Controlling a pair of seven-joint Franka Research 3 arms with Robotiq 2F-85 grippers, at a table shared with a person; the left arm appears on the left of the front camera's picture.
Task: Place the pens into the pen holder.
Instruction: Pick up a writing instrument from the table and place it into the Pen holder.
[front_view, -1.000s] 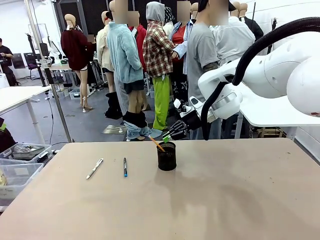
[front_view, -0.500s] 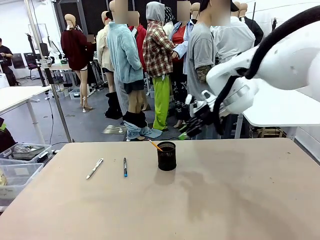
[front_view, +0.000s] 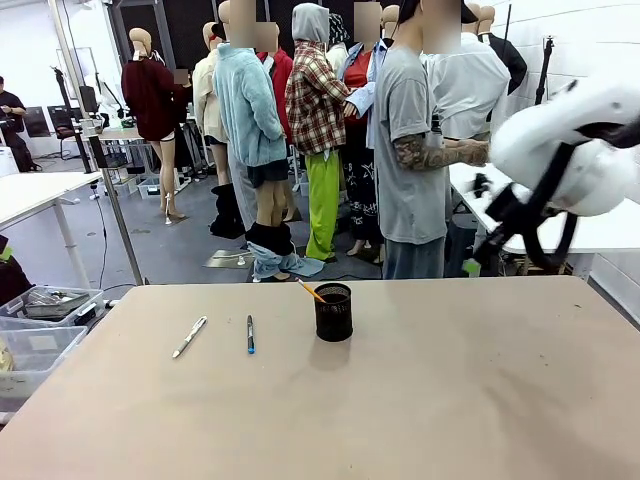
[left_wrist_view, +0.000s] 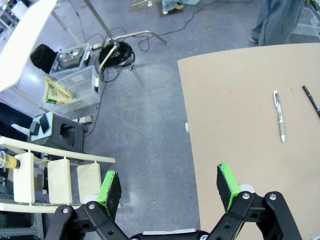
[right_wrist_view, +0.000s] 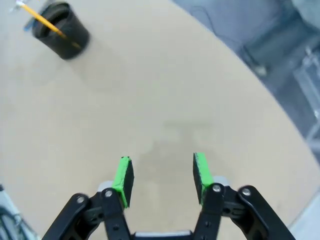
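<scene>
The black mesh pen holder (front_view: 333, 312) stands mid-table with an orange pen (front_view: 311, 291) leaning out of it to the left. Left of it, a white/silver pen (front_view: 189, 336) and a dark pen with a blue end (front_view: 250, 334) lie flat on the table. My right gripper (front_view: 474, 262) hangs blurred above the right part of the table, well away from the holder. In the right wrist view it (right_wrist_view: 162, 178) is open and empty, with the pen holder (right_wrist_view: 60, 30) and orange pen (right_wrist_view: 42, 21) far off. My left gripper (left_wrist_view: 169, 186) is open over the table's left edge, the white/silver pen (left_wrist_view: 279, 115) and dark pen (left_wrist_view: 311, 100) beyond it.
A person (front_view: 415, 150) stands at the far side of the tan table (front_view: 420, 400). Clear plastic bins (front_view: 40, 330) sit on the floor to the left, with cables (left_wrist_view: 116, 52) nearby. A white table (front_view: 560, 230) stands at the right behind my right arm.
My right gripper let go of the orange pen in the holder, opened, and swung away up and to the right. The two pens on the table have not moved.
</scene>
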